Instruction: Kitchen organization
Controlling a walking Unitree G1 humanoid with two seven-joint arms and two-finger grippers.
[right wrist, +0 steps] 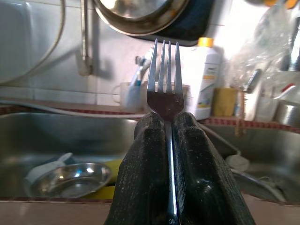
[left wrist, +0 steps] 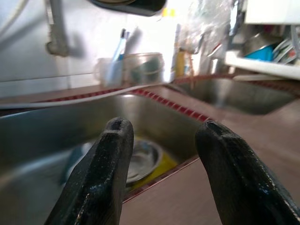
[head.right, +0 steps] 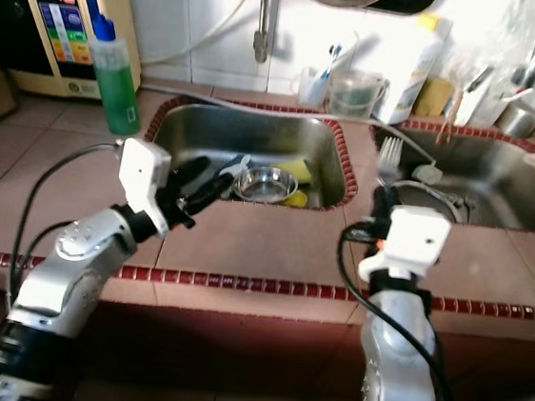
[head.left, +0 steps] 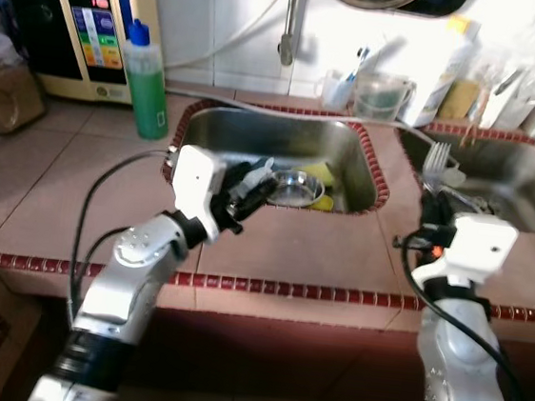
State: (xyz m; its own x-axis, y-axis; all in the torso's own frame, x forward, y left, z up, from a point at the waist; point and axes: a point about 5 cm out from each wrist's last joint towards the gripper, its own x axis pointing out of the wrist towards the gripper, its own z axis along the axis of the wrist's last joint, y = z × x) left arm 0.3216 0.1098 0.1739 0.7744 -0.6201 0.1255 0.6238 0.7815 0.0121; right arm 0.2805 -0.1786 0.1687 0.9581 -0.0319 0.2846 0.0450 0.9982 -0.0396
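While right gripper (right wrist: 166, 136) clamps the fork (right wrist: 165, 86) tines-up, open left gripper (head.left: 249, 191) sits nearer the steel bowl (head.left: 296, 186).

A: Where is the left pincer (head.left: 261, 188)?
B: Its silver arm rises from below the front edge of the worktop, elbow bent, and the black fingers (left wrist: 101, 173) stand spread apart, pointing toward the back edge.

A: And the right pincer (right wrist: 164, 123)?
B: That arm comes up at the front edge too, wrist upright. Its two fingers (right wrist: 143, 173) are pressed together, clamping a fork (right wrist: 164, 86) with the prongs pointing up.
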